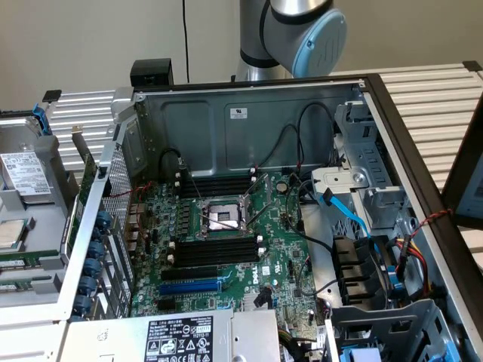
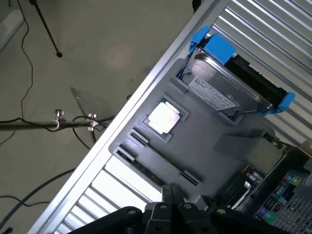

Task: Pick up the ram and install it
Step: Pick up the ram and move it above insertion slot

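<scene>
Starting at the exterior view's left, you've got the gray tray (image 1: 41, 211) sitting on the slatted worktop (image 1: 434, 94). It carries the hard drive (image 1: 26, 177) with its white label facing up, and the square silver processor (image 1: 11, 232) beside it. And there's the ram (image 1: 30, 260), a thin green strip standing on its edge in the tray's long groove, outside the case and well apart from the motherboard. Moving right, you come to the open computer case (image 1: 249, 113) with the green motherboard (image 1: 283, 241) laid out inside. The processor socket (image 1: 223, 217) sits in the middle of the board with black memory slots (image 1: 215, 253) on either side of it, white latches at their ends. The blue expansion slot (image 1: 189, 287) lies just nearer the camera. Above the case's back wall you can see the arm's elbow (image 1: 302, 34), silver with a pale blue cap. Further right, a blue cable (image 1: 347, 211) curls down past the drive bays, with black wires looping across the board beside it. From the wrist view, your pincer (image 2: 170, 195) hangs above the tray at the end with the long groove, with the processor and the blue-bracketed drive beyond it. The black fingers are drawn together with nothing between them, and they are not touching the ram.
</scene>
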Action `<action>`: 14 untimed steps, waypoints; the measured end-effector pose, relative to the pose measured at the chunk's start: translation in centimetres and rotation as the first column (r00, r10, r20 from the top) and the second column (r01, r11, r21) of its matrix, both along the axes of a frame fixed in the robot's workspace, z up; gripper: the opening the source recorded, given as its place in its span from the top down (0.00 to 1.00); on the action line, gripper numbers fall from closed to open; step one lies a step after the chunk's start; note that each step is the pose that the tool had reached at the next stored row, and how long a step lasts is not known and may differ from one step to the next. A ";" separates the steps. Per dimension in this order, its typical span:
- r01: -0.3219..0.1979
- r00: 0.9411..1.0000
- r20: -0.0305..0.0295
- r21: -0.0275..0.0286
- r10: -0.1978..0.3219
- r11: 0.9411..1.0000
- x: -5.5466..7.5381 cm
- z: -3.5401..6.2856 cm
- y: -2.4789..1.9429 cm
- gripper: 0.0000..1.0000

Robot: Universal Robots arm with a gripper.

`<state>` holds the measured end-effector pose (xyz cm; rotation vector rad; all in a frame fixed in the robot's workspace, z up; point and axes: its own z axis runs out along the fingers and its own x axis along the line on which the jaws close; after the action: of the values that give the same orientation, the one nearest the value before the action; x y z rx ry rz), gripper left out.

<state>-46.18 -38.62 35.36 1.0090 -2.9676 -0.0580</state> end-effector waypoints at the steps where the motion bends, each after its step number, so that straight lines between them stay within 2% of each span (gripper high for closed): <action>1: -0.018 1.000 0.000 0.000 0.018 1.000 0.0 0.00 0.00 0.90; 4: -0.072 0.997 0.000 0.000 0.072 0.997 0.0 -0.02 0.00 0.90; 8: -0.146 0.989 0.000 0.000 0.146 0.989 0.0 -0.04 0.00 0.90; 11: -0.199 0.980 0.000 0.000 0.199 0.980 0.0 -0.07 0.00 0.90; 14: -0.251 0.968 0.000 0.000 0.251 0.968 0.0 -0.12 0.00 0.90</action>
<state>-46.18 -38.62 35.25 1.3749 -2.8117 -0.0562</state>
